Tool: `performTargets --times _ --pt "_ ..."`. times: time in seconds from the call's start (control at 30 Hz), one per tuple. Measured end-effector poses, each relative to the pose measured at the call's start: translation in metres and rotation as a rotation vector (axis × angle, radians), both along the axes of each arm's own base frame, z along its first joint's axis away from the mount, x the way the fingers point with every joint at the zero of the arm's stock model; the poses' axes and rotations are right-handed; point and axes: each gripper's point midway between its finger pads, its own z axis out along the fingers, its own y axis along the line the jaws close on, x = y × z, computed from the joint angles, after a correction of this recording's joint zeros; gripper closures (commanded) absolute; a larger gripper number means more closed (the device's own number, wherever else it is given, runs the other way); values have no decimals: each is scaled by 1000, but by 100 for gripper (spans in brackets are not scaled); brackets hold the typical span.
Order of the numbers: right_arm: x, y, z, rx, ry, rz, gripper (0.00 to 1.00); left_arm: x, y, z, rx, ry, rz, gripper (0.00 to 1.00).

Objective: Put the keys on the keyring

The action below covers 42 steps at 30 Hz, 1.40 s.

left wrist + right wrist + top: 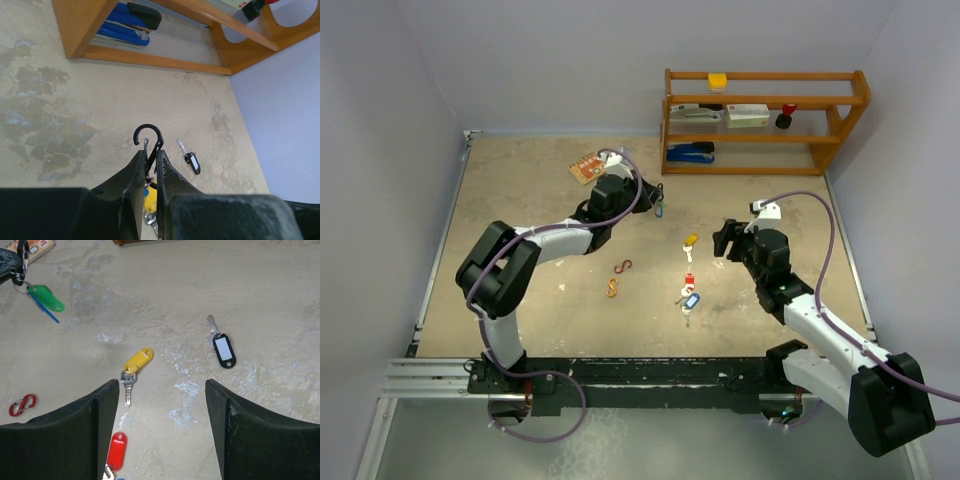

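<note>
My left gripper is shut on the black carabiner keyring, whose hook sticks out past the fingertips. In the right wrist view a green-tagged key and a thin blue piece hang from that keyring. My right gripper stands open low over the table, holding nothing. The yellow-tagged key lies just ahead of its left finger, and the red-tagged key beside that finger. A key with a black-framed white tag lies ahead to the right. A blue-tagged key lies near the red one.
Two S-shaped clips lie left of the keys. A wooden shelf with a blue stapler stands at the back right. A small printed card lies behind the left gripper.
</note>
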Motion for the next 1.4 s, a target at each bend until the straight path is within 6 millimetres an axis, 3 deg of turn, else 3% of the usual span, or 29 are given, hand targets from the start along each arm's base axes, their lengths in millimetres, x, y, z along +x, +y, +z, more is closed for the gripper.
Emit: performTargets --times 0.2,0.67,1.1,1.23,1.4 --pt "0 0 -4 -7 13 1 27 9 10 -15 -27 13 30 88" --pt "0 0 -7 -13 21 4 27 22 20 -25 -95 4 49 80" --pt "0 1 -7 -12 21 7 27 35 40 -37 -133 14 82 71" --pt "0 1 -7 -16 21 8 26 36 45 -37 -150 17 90 63" --pt "0 -1 -8 -25 24 6 21 36 48 -40 -151 17 94 47"
